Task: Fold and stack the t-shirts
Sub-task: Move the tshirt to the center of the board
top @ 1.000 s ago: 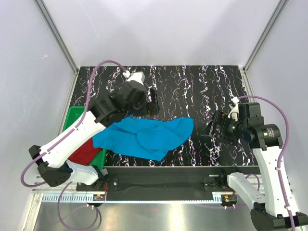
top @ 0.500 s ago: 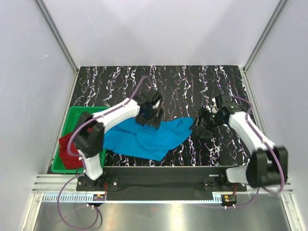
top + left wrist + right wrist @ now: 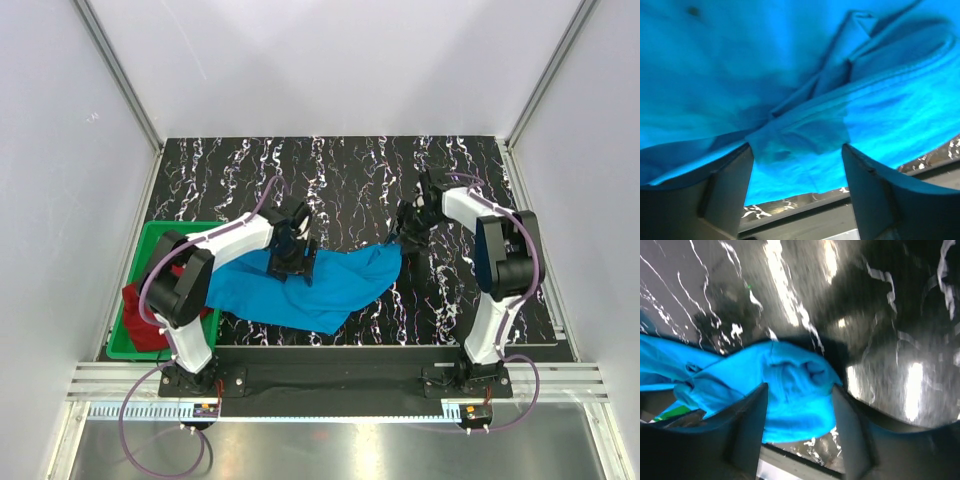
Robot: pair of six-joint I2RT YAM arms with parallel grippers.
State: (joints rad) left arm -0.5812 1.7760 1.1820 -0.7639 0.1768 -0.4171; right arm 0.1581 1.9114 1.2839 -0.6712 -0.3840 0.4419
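Note:
The sky-blue t-shirt (image 3: 330, 285) lies crumpled on the black marbled table (image 3: 380, 170), near its front edge. The dark red t-shirt (image 3: 145, 312) lies in the front of the green bin at the left. My left gripper (image 3: 293, 262) is low over the blue shirt's upper left part. In the left wrist view its jaws (image 3: 797, 165) stand open with a fold of blue cloth (image 3: 790, 75) between them. My right gripper (image 3: 408, 238) is at the shirt's right end. In the right wrist view it (image 3: 800, 415) is open, with the bunched blue end (image 3: 795, 377) between the fingers.
The green plastic bin (image 3: 150, 240) stands at the table's left edge, partly hidden by the left arm. White walls with metal posts close in the table at the back and sides. A black rail (image 3: 340, 370) runs along the near edge.
The left gripper has come from the far side of the shirt down onto the blue cloth. The right gripper has moved left and away to the shirt's right end.

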